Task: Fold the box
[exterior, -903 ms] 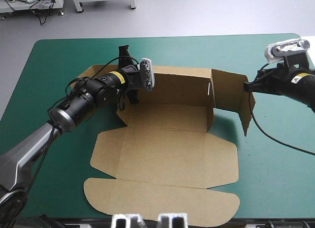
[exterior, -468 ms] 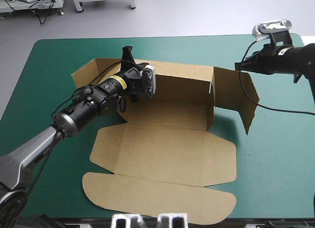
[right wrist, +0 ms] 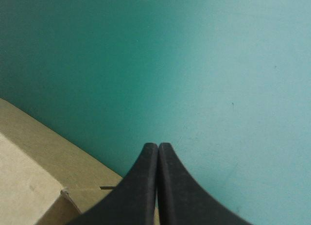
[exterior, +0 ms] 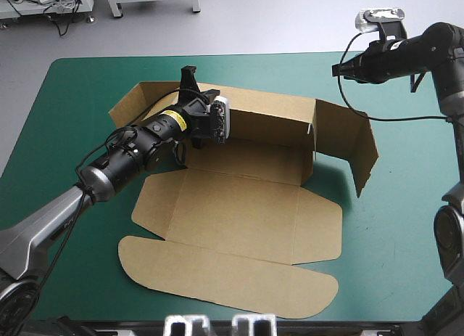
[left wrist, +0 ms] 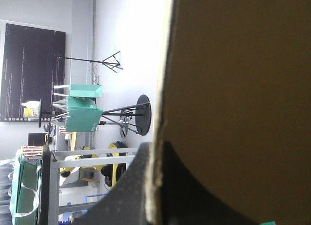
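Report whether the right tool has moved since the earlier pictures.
Yes. The right tool has pulled away from the raised right-hand flap of the box and moved toward the table's far edge.

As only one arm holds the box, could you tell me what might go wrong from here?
The left gripper alone clamps the far wall of the box, so a pull may drag the sheet rather than fold it. The right gripper is shut and clear of the board, so the right flap stands unsupported and may sag outward.
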